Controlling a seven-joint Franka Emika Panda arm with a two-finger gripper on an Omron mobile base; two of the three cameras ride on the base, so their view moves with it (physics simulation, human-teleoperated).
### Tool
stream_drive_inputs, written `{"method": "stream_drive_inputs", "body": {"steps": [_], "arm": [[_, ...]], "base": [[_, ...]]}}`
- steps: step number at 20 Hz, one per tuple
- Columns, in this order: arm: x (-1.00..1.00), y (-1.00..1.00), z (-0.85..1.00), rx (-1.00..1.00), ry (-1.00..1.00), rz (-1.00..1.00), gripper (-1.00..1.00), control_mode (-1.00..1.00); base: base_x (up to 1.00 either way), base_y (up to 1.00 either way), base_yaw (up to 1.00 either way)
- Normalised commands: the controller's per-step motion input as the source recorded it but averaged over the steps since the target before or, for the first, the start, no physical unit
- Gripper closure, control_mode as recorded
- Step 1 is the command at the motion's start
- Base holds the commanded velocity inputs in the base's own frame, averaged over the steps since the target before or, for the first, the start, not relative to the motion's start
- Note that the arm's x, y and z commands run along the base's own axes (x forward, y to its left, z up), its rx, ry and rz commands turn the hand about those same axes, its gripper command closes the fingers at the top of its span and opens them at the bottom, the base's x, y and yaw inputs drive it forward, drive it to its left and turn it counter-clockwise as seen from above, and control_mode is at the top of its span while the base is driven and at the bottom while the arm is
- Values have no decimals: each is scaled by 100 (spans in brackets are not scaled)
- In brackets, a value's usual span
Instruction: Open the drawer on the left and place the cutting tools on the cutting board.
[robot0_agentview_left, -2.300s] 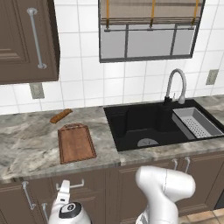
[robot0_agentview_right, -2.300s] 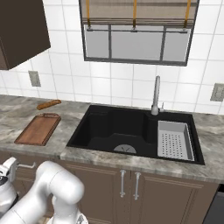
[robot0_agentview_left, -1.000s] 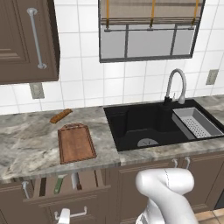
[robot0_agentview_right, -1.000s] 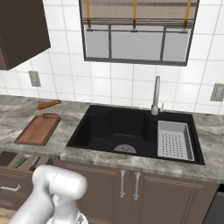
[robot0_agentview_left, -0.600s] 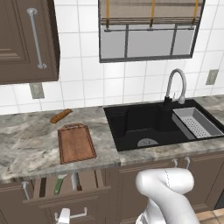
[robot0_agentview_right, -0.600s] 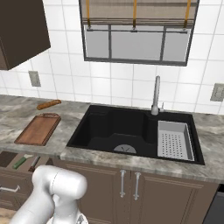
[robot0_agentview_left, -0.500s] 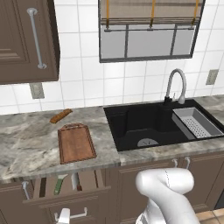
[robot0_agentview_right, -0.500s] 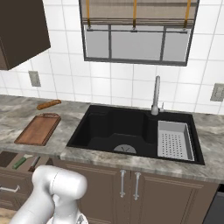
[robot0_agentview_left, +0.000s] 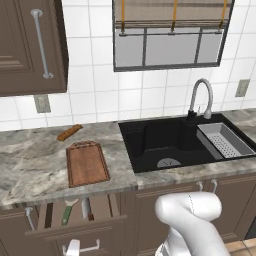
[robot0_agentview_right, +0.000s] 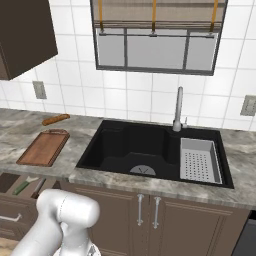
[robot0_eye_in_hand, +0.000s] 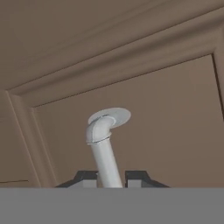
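Observation:
The dark-brown drawer (robot0_agentview_left: 75, 234) under the counter's left part stands pulled out. Inside lie the green-handled peeler (robot0_agentview_left: 66, 213) with its white head and a pale flat bladed tool (robot0_agentview_left: 85, 208); the peeler (robot0_agentview_right: 21, 188) also shows from the right. My gripper (robot0_agentview_left: 73, 247) is low at the drawer front, shut on the silver bar handle (robot0_eye_in_hand: 105, 148), which runs up between the fingertips of the gripper (robot0_eye_in_hand: 111, 177). The reddish-brown cutting board (robot0_agentview_left: 87, 163) lies bare on the counter directly above the drawer, and the cutting board (robot0_agentview_right: 44, 147) is at the left in the right base view.
An orange-brown bread stick (robot0_agentview_left: 69, 132) lies behind the board near the wall. A black sink (robot0_agentview_left: 170, 142) with a tap and a grey drain rack (robot0_agentview_left: 223, 140) takes up the counter's right. An upper cabinet (robot0_agentview_left: 30, 45) hangs at the left. Tall cabinet doors (robot0_agentview_right: 147, 215) sit below the sink.
Since 2.3 s ago the drawer has been pulled out with my gripper on its handle, exposing the tools. Over the last second the drawer has slid out a little further.

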Motion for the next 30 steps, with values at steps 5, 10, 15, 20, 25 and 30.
{"method": "stream_drive_inputs", "body": {"steps": [5,10,15,20,25,30], "arm": [[-15,0,0,0,7,0,100,-100],[-9,0,0,0,8,0,100,-100],[-3,0,0,0,7,0,-100,-100],[0,0,0,0,7,0,-100,-100],[-11,0,0,0,3,0,-100,-100],[-25,0,0,0,1,0,-100,-100]], "base": [[0,0,0],[0,0,0],[0,0,0],[0,0,0],[0,0,0],[0,0,0]]}}
